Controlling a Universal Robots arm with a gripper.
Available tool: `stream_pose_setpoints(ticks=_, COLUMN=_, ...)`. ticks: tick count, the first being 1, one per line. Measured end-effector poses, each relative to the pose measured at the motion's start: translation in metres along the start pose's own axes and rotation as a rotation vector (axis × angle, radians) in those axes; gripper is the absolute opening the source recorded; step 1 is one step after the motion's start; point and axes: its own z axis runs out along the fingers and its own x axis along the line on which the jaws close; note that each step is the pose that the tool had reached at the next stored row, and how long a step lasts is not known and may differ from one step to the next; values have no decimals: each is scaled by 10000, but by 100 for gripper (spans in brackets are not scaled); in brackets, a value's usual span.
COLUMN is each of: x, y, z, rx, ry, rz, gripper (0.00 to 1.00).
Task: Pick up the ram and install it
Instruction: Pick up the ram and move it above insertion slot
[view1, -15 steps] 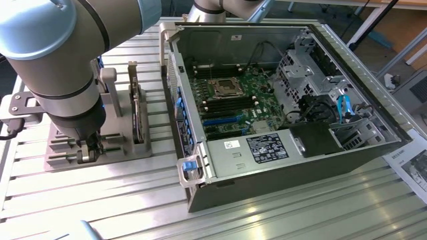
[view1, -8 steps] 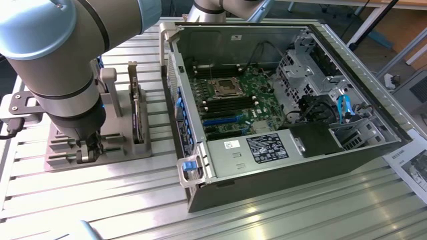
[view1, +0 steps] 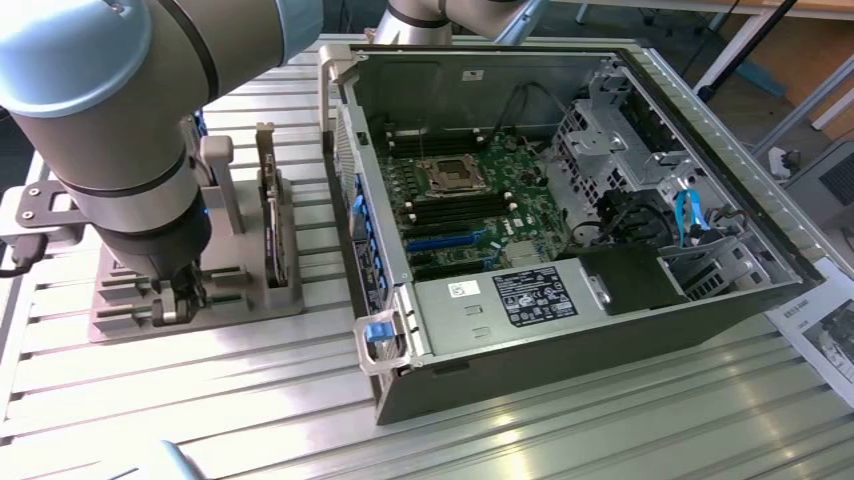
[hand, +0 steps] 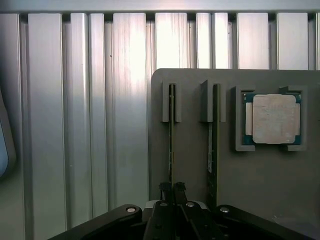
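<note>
The jaws are pinching, nearly closed, the top edge of the ram (hand: 171, 145), which is standing on edge in a slot of the grey holder (hand: 192, 165) on the slatted counter (hand: 100, 125). By my judgement, the lift is calling for a straight pull along the slot, keeping the stick upright and off the neighbouring card (hand: 212, 150). The holder is carrying two rams, one card on edge and one processor (hand: 272, 119); one open computer case (view1: 534, 320) is standing nearby.

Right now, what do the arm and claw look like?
The arm is a thick, rounded silver-grey tube with a black seam ring and a dark wrist section. A grey bracket with holes and a black cable sit at its side. The claw is black, with angled links and silver bolt heads.
</note>
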Motion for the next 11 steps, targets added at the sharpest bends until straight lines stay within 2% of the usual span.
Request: stream_pose_setpoints(ticks=11, x=-3, y=4, z=-110, rx=0, ry=0, rz=0, gripper=12)
